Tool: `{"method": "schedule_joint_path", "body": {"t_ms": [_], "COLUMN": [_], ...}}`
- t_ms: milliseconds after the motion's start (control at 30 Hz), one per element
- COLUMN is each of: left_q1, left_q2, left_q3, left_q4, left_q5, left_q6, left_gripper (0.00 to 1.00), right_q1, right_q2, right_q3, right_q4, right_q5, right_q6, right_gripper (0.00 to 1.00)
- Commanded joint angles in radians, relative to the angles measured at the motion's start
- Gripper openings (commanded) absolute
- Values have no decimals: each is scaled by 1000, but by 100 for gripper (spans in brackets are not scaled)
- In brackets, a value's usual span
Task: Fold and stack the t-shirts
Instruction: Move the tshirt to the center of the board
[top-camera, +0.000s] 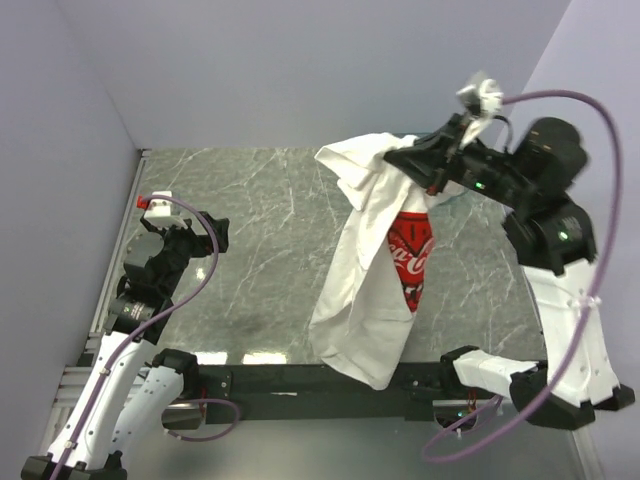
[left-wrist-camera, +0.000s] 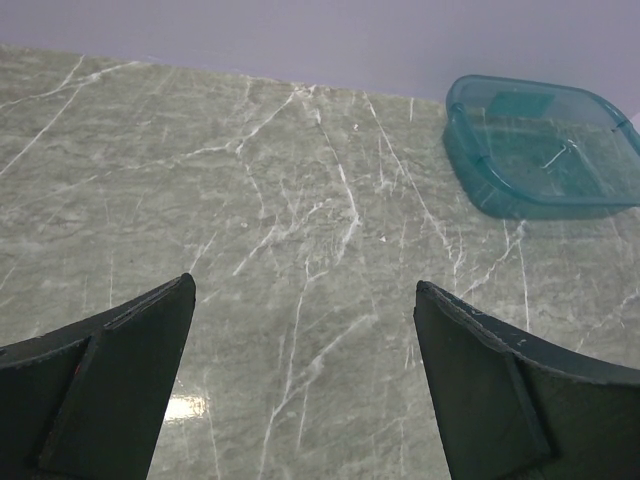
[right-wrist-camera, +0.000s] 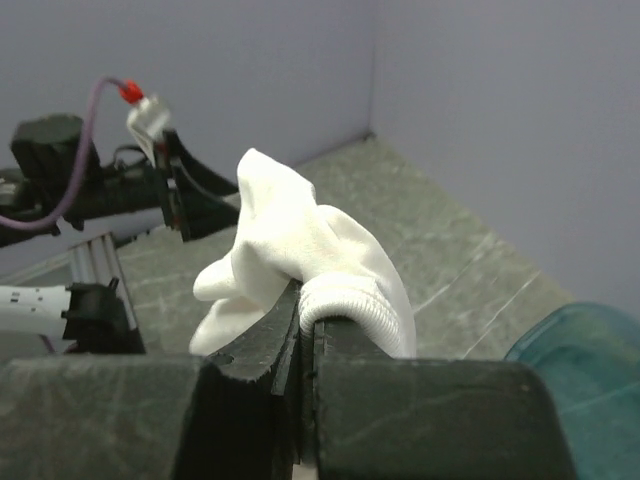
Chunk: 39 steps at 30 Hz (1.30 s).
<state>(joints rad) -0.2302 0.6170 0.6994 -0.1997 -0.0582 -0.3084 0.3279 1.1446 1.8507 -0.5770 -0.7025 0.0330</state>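
One white short-sleeved cotton t-shirt with a red Coca-Cola chest print (top-camera: 372, 290) is up in the air. The right gripper (right-wrist-camera: 305, 300) has it, jaws pinched tight on a bunched fold at the top. The cloth drapes straight down below that gripper, over the grey marble surface (top-camera: 260, 220). The left gripper (left-wrist-camera: 305, 290) is spread wide and holds nothing, with a teal plastic basin (left-wrist-camera: 500, 195) ahead to its right.

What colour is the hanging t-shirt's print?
The t-shirt's print is red with white Coca-Cola script; clearest in top external view.
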Motion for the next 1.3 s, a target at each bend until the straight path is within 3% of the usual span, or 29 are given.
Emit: {"method": "schedule_joint_path", "body": {"t_ms": [0,200,400,533,700,900,967,1000,1033,1067,1200,1267], "left_q1": [3,3,3,3,3,3,3,3,3,3,3,3], "left_q2": [-8,-5,-5,-7,-10,-8,-10,-11,-10,-10,1,10], "left_q3": [-5,-5,-6,-5,-5,-3,-5,-6,-6,-6,-11,-11], "left_q4": [40,42,39,37,36,39,39,39,40,45,54,57], "left_q5": [1,0,0,-5,-2,14,21,24,31,35,112,149], "left_q6": [12,12,14,15,17,17,17,17,18,20,25,26], "left_gripper": [98,98,98,98,98,98,98,98,98,98,98,98], "right_q1": [11,54,135,149,201,232,238,240,241,243,224,180], "right_q2": [-2,21,101,182,179,153,190,205,224,259,360,379], "right_q3": [-56,-59,-16,64,-118,-445,-501,-511,-522,-521,-398,-348], "right_q4": [111,124,146,129,169,317,342,371,387,393,318,277], "right_q5": [-31,38,391,430,348,336,357,369,391,444,579,569], "right_q6": [19,2,-64,-71,-117,-125,-108,-105,-105,-113,-176,-200], "right_gripper": [0,0,0,0,1,15,32,65,82,90,91,92]}}
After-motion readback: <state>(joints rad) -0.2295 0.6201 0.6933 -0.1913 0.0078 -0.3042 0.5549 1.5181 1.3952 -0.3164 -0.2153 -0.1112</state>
